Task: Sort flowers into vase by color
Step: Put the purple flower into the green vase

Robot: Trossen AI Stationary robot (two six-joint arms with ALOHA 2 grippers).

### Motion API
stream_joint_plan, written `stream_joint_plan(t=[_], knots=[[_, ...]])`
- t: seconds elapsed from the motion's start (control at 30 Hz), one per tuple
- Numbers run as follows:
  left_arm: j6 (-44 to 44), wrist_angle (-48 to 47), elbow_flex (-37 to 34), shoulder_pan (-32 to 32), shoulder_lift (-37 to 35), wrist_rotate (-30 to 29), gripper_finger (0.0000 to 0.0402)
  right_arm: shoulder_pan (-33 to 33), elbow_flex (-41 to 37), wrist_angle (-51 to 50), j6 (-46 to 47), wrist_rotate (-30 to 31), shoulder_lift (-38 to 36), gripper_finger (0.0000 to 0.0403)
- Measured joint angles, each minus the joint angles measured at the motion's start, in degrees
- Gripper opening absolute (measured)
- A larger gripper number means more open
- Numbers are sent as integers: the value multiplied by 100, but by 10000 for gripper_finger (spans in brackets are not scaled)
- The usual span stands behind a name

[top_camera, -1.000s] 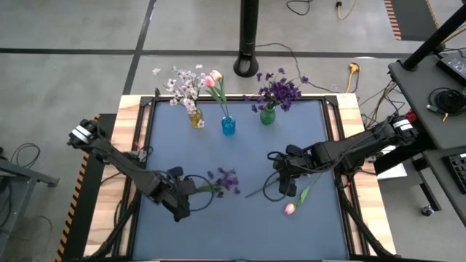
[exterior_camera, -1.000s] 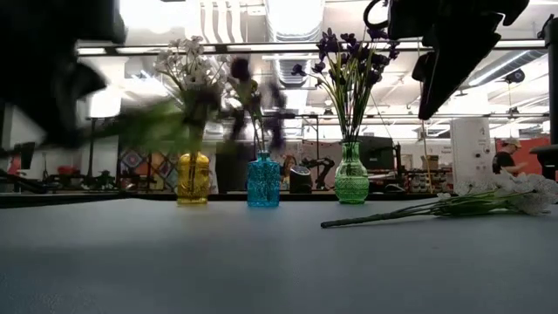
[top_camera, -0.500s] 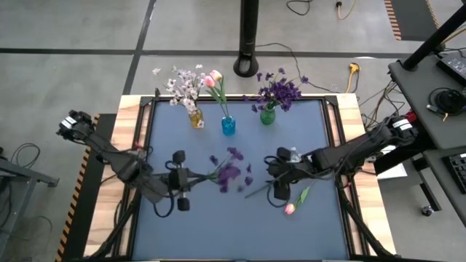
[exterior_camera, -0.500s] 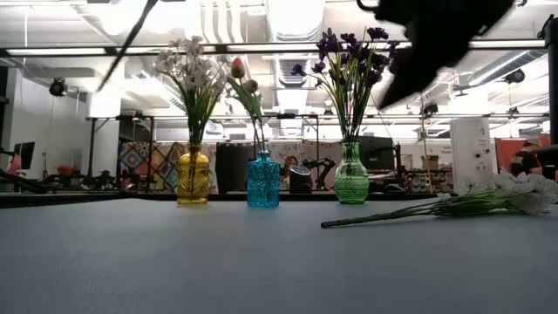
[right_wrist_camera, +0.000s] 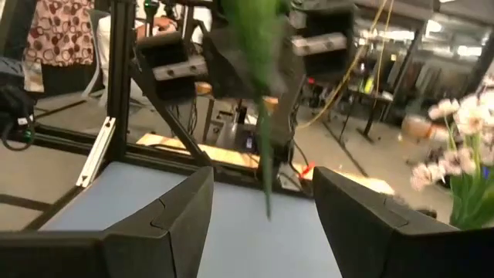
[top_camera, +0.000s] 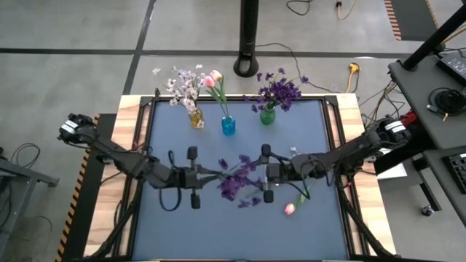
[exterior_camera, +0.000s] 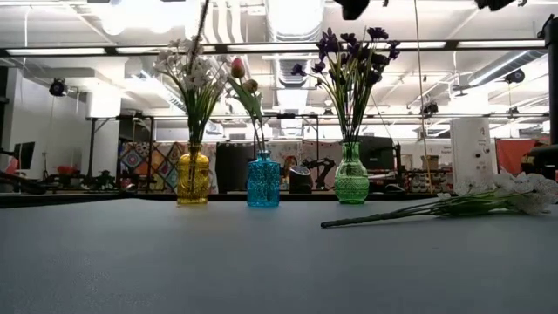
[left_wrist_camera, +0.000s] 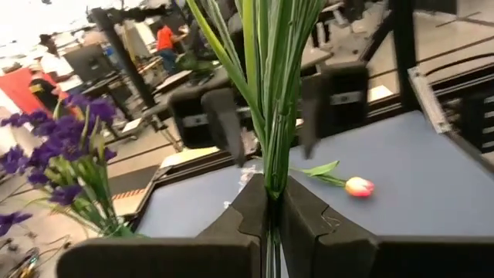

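A dark purple flower [top_camera: 237, 182] hangs in the air over the table's middle, with my left gripper [top_camera: 207, 175] shut on its green stem. My right gripper [top_camera: 266, 175] faces it from the right. It is open, and its fingers [right_wrist_camera: 162, 220] stand apart on either side of the flower's leafy end [right_wrist_camera: 262, 46] without touching it. A pink tulip [top_camera: 290, 209] lies flat on the table below the right arm. Along the far edge stand a yellow vase [top_camera: 196, 118] with white-lavender sprigs, a blue vase [top_camera: 228, 126] with pink tulips and a green vase [top_camera: 267, 115] with purple blooms. My left gripper pinches the purple flower's stem [left_wrist_camera: 270, 181] between its two fingers, just below the leaves. The fingers come level from the table's left. The flower sticks out ahead of them toward the right gripper, lifted clear of the table.
The blue mat [top_camera: 182, 225] has free room along its near side and at the left. A wooden border and a black frame [top_camera: 149, 109] run round the table. Cables lie on the floor beyond the far edge.
My left gripper has risen and gone toward the table's middle, tipping from pointing down to level. The purple flower has come with it, lifted clear of the table. My right gripper has tipped up to level and moved left toward the flower.
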Motion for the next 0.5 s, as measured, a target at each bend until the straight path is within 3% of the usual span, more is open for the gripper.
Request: stream_joint_plan(t=[0.27, 0.4, 0.5], knots=[[56, 1031, -490, 289, 123, 113, 3, -21, 178, 1082, -114, 44, 635, 215], [66, 1048, -559, 292, 53, 120, 3, -69, 380, 1134, -128, 459, 710, 215], [66, 1071, -559, 295, 16, 118, 3, -139, 502, 1133, -148, 449, 710, 215]])
